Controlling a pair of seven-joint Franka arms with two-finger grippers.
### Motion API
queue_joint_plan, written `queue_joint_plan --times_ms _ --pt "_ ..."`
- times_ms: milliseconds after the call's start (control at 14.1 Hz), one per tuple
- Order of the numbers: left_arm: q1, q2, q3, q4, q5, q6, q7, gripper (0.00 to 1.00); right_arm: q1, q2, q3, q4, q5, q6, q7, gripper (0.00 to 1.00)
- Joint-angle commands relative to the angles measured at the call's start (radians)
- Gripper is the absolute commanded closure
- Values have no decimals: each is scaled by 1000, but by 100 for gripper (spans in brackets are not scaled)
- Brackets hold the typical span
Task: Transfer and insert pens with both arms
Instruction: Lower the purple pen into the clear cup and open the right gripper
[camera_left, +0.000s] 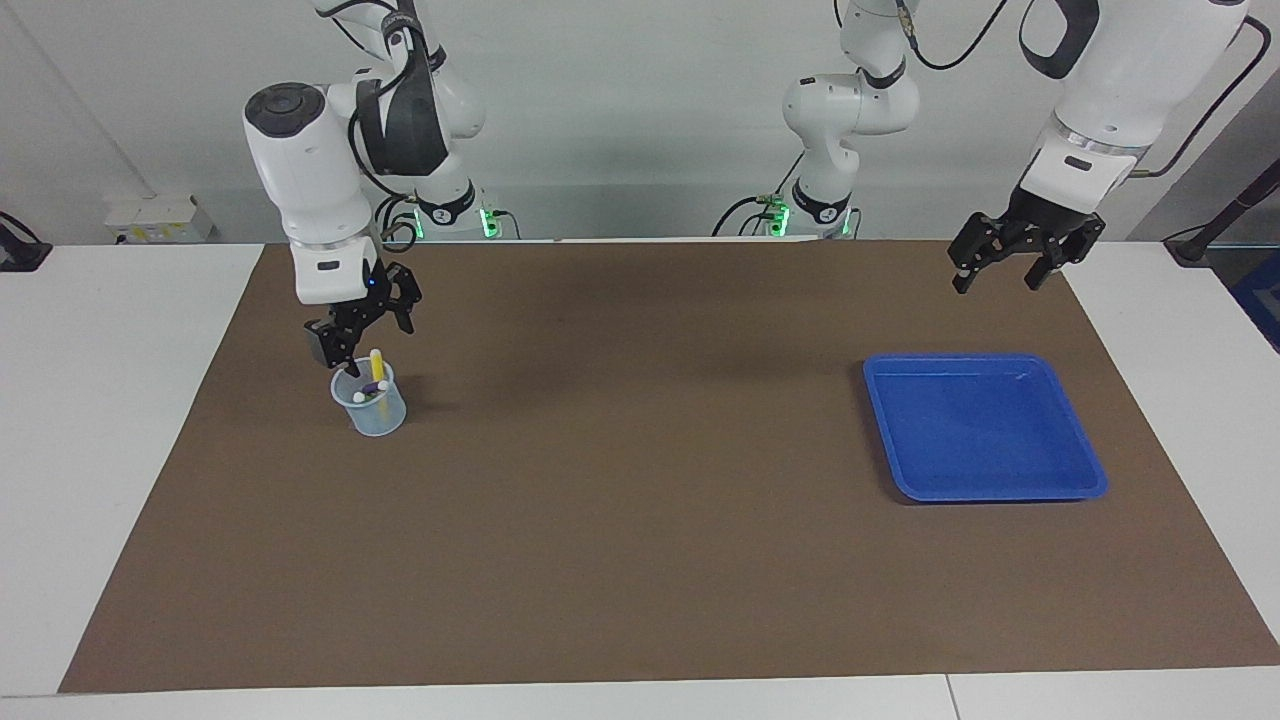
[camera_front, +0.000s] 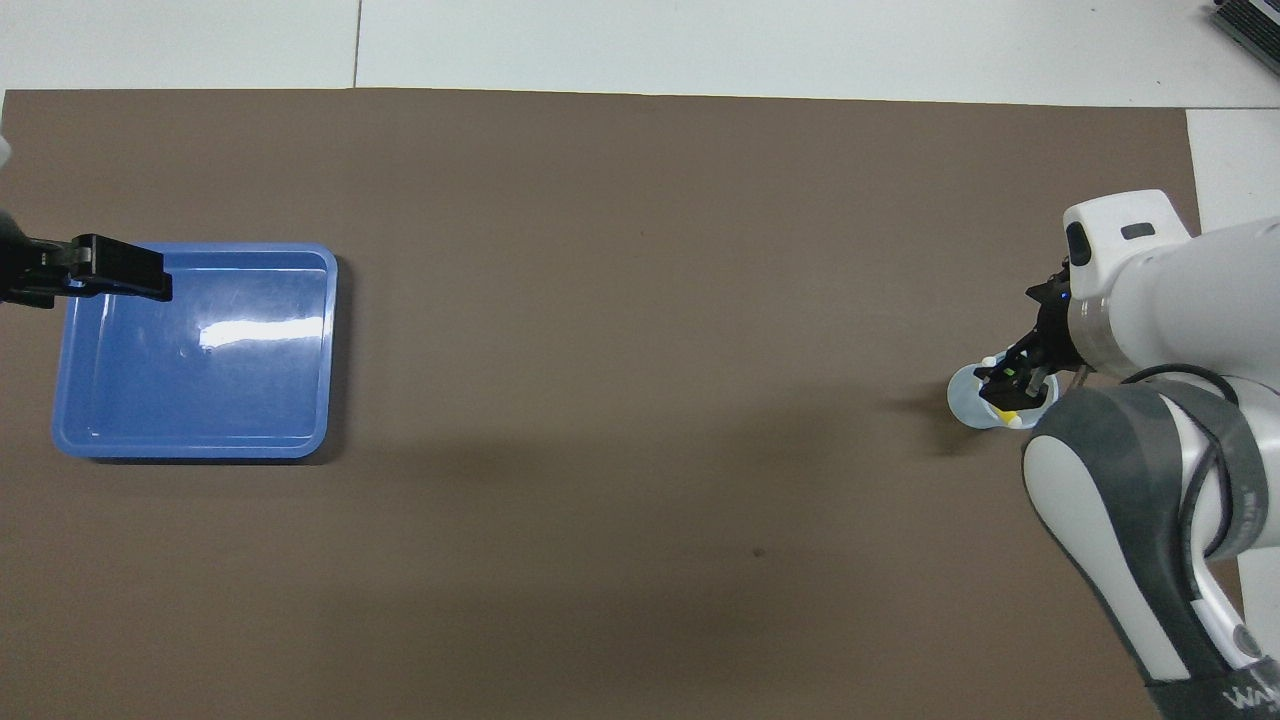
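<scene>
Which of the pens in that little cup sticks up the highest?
The yellow pen. It stands upright, well above the rim of the clear cup, while the purple pen lies low inside, just at the rim.
</scene>
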Motion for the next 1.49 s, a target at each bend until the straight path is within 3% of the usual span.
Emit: queue_joint_plan --times_ms 0,355,638,851,993,1135,1419 --pt "-10 10 11 25 16 -29 8 0 -6 -56 7 18 94 -23 -13 0" --pt "-3 12 11 25 16 -62 8 0 -6 -87 7 49 134 -73 27 0" --pt "-2 13 11 29 16 -116 8 0 17 -90 10 97 128 -165 292 0" --pt "-2 12 13 29 15 -130 8 0 28 -88 -4 98 112 -165 302 0" --pt "-2 12 11 29 15 -132 8 0 90 -76 -53 106 47 -155 302 0" --pt "0 12 11 29 15 -136 8 0 219 -47 -163 140 7 -152 302 0" --pt "0 12 11 29 15 -141 8 0 244 -47 -224 135 12 -136 303 0"
